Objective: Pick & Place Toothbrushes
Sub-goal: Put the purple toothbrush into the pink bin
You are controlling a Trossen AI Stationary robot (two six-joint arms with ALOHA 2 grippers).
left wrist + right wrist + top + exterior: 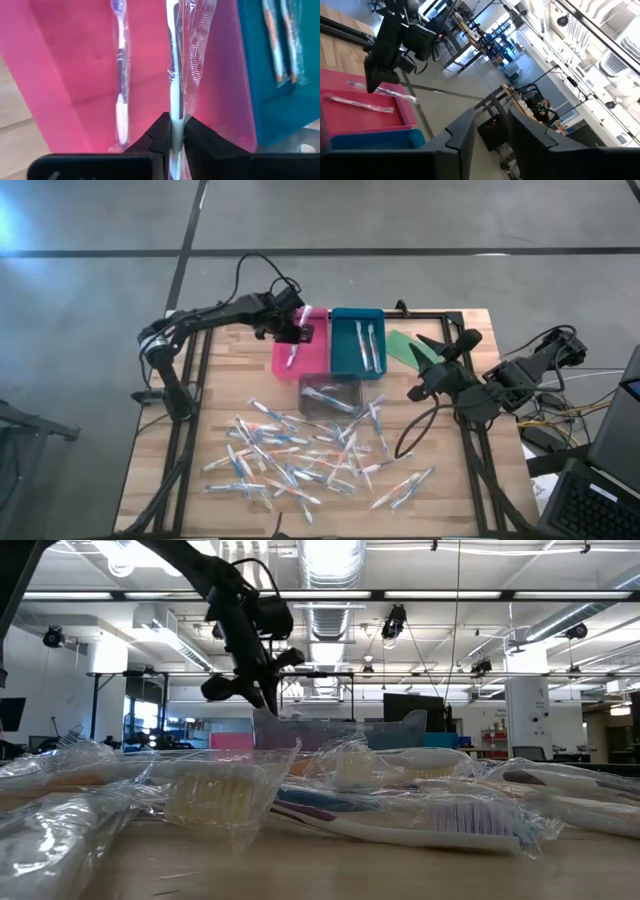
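Pink plastic fills most of what we see past the left claw (174, 134): it hangs over the pink tray (312, 352), clenched on a wrapped toothbrush (174, 65) whose handle end sits between the fingers. The brush's long axis runs straight out from the claw along the tray's length, parallel to a second brush (119, 75) already lying on the tray floor. We judge the step in hand to be the drop into this tray, so what matters is that the held brush points down the tray and not across its wall toward the teal tray (357, 340) beside it, where two more brushes (367, 345) lie.

We see the right claw (487, 131) raised beside the trays on the table's (180, 470) right, fingers parted with nothing between them. The loose pile of toothbrushes (300, 455) lies near the front of the table, between both arms; we reckon the right arm, being free, is better placed to reach it
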